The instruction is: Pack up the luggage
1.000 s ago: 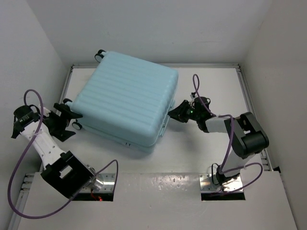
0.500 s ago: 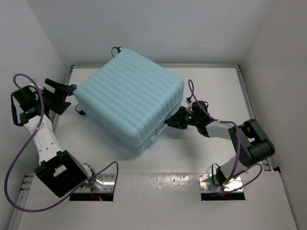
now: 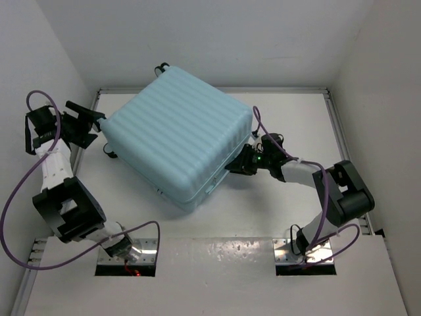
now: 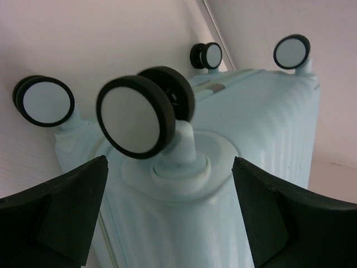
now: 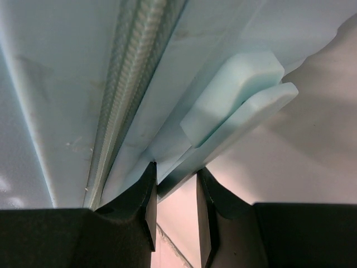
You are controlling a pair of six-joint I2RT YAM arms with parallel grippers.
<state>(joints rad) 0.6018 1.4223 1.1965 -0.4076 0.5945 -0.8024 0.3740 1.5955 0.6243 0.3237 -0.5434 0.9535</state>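
1. The right gripper [image 5: 175, 174] is closed to a narrow gap on the luggage [image 5: 61, 84]. Its two dark fingers [image 5: 136, 201] pinch a thin pale-blue lip [image 5: 184, 167] on the shell's side.
2. Just beyond that lip, a moulded tab [image 5: 234, 89] of the same colour stands out from the shell. A zipper [image 5: 134, 50] runs along the side next to it.
3. From above, the right gripper [image 3: 233, 166] meets the luggage [image 3: 177, 141] around the middle of its right-hand side, and its arm reaches in from the right.
4. The left gripper [image 3: 94, 126] stands wide open and grips nothing. It sits at the far-left corner of the luggage, apart from the shell.
5. In the left wrist view, the left gripper [image 4: 170, 167] has its fingers [image 4: 61, 206] on either side of one corner wheel [image 4: 136, 117]. Neither finger touches that wheel.
6. Three more black-and-white wheels [image 4: 44, 100] show at the other corners of that end of the luggage [image 4: 268, 123].
7. The luggage is shut and lies with its ribbed shell up, turned at an angle. It takes up the left and middle of the white bench [image 3: 296, 112].
8. A purple cable [image 3: 13, 217] loops off the left arm, on the near-left side of the luggage.
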